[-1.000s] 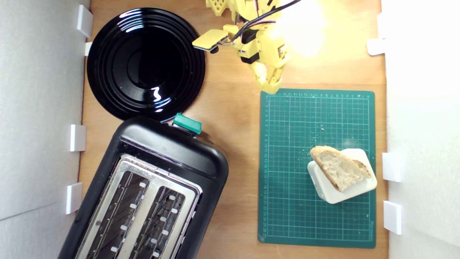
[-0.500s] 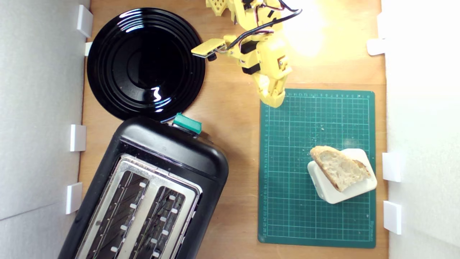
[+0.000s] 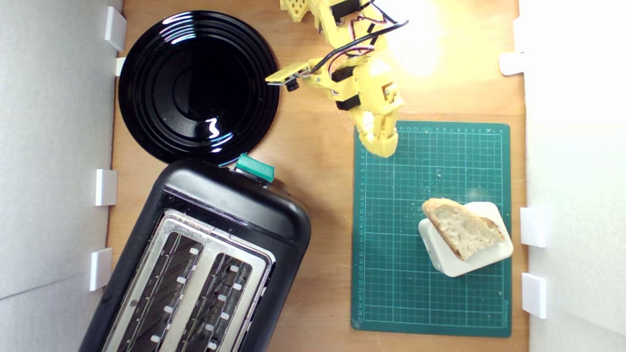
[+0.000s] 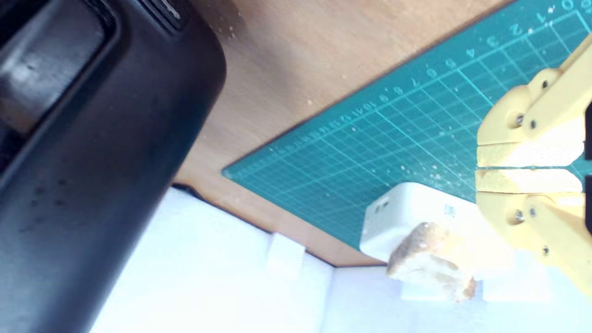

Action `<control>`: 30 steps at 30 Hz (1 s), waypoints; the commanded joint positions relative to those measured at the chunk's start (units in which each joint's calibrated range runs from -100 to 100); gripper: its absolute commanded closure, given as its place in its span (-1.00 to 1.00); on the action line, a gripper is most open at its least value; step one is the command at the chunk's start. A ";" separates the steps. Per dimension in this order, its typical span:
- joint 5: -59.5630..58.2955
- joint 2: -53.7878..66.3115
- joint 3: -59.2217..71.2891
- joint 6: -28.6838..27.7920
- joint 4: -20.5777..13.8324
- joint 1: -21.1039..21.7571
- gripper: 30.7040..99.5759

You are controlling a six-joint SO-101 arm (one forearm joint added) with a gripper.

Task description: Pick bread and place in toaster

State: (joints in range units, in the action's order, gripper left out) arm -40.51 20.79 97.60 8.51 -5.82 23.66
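Yellow gripper (image 3: 386,149) closed, empty, well apart from bread (image 3: 462,228); bread looks light, crumbly; grip across crusted edges.

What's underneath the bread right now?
The bread rests on a white block, which sits on the green cutting mat. The block's top beneath the slice is hidden.

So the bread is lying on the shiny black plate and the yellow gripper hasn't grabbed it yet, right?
Not quite. The bread lies on the white block on the green mat, not on the black plate, which has nothing on it. The exterior view shows this. The rest is right: the yellow gripper hasn't grabbed it yet and is shut, away from the bread.
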 commanded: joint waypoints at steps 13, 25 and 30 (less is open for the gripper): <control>-11.37 -16.21 -13.21 -4.14 -8.41 -0.45 0.89; -11.37 -18.71 -15.57 -4.61 -8.87 -1.34 -0.28; -11.37 -18.96 -15.66 -4.51 -9.05 -1.10 -0.58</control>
State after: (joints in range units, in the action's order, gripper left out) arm -49.75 1.72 84.10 3.96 -13.99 22.47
